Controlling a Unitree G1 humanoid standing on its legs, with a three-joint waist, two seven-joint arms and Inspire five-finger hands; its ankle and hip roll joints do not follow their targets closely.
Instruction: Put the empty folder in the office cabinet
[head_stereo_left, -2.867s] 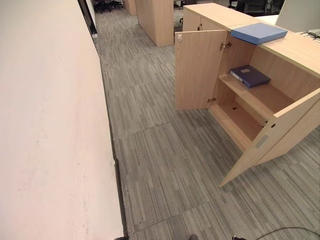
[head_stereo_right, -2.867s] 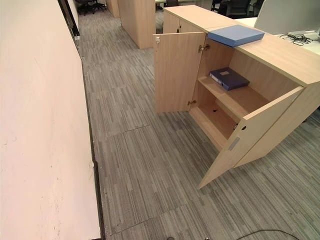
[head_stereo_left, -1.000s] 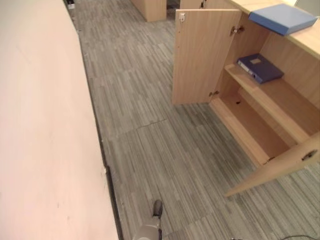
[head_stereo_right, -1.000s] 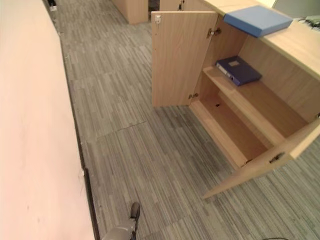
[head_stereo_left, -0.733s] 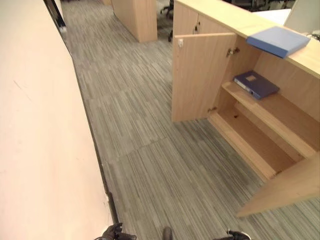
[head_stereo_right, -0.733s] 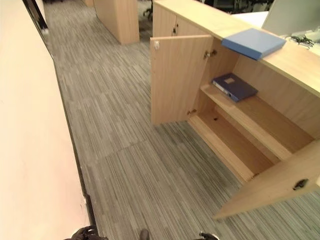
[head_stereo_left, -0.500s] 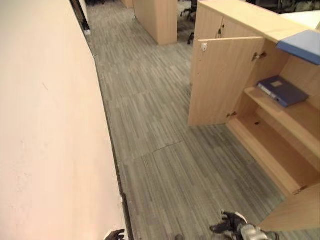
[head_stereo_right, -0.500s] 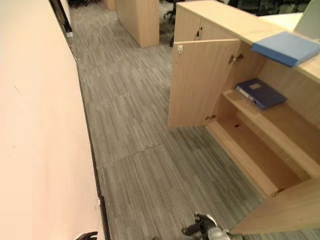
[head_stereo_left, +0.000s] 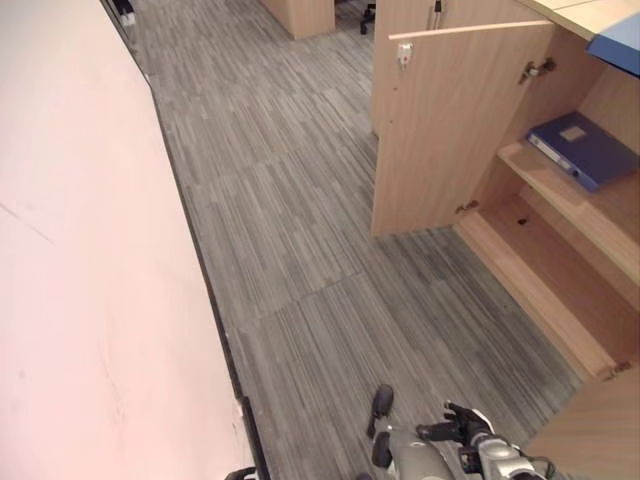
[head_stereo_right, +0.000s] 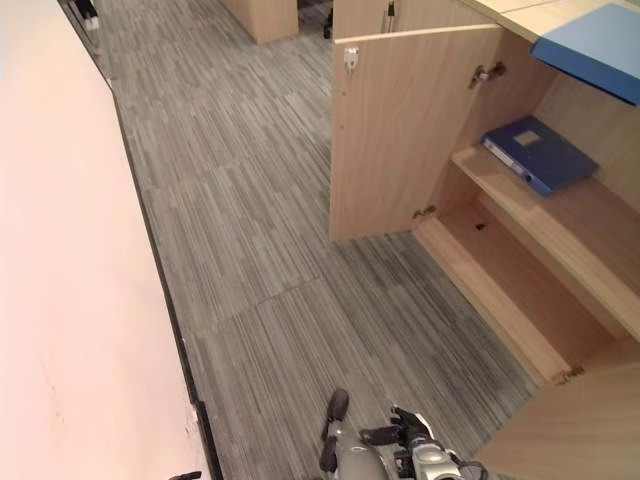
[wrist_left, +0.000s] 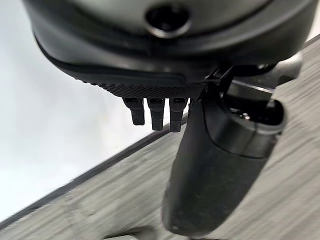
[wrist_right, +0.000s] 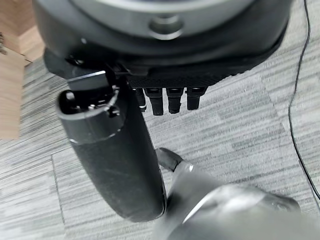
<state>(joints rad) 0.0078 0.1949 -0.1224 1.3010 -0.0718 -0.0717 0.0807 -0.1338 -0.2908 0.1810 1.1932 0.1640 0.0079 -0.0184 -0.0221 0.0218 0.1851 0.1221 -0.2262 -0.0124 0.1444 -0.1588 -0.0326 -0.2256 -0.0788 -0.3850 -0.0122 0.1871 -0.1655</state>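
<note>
— What covered the ground?
— A grey striped carpet (head_stereo_left: 300, 250) ran from the bottom of the frame up to the top, laid in large tiles with visible seams.

— And on the left side?
— A pale, plain wall (head_stereo_left: 90, 300) filled the left of the frame, with a dark skirting strip (head_stereo_left: 215, 320) running along its foot beside the carpet.

— Anything further back?
— At the top centre stood another light wooden unit (head_stereo_right: 262, 15), well apart from the wall.
</note>
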